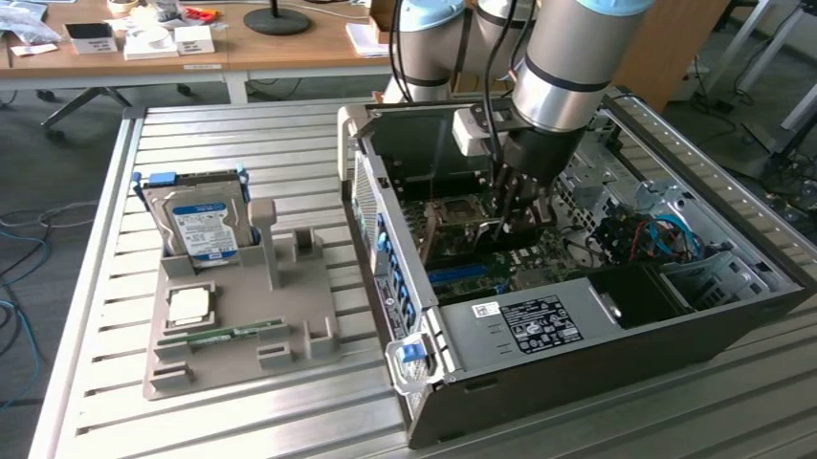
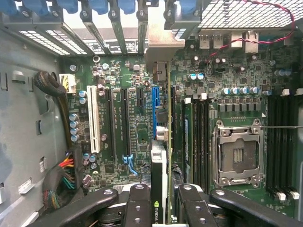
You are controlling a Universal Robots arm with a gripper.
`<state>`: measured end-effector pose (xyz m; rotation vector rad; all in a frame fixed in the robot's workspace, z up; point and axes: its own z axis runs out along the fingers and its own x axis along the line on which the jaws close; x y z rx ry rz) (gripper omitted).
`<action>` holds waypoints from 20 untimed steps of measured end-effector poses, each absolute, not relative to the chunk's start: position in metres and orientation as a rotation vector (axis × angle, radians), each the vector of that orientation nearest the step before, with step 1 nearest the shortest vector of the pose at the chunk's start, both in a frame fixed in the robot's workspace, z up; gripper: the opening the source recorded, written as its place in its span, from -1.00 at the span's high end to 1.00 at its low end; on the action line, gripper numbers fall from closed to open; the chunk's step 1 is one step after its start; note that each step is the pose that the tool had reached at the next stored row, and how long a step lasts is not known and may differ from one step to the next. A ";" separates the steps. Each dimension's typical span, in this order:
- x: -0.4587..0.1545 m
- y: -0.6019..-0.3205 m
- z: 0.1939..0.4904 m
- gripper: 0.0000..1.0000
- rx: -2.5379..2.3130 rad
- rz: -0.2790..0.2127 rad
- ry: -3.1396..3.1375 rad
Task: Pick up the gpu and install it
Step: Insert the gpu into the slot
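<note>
Slotted aluminium desk, ribbed and matte, carries a boxy black PC case with its side open. The end effector is down inside the case. Its black pivoted fingers are partly closed, clamping the gpu from both flat sides. The card stands on edge over the green motherboard, thin and flat, black face with a green logo, running beside the long blue slot. Its grey sheet-metal bracket sits at the rear slot openings. Can't tell if it's seated. On the exterior view's left, a grey moulded fixture holds an upright silver hard drive and a narrow green memory stick.
</note>
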<state>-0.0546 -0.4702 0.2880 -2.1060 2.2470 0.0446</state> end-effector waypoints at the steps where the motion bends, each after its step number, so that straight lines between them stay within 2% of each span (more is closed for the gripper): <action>1: -0.055 -0.470 0.288 0.47 -2.106 0.044 2.247; 20: -0.056 -0.470 0.287 0.47 -2.106 0.045 2.247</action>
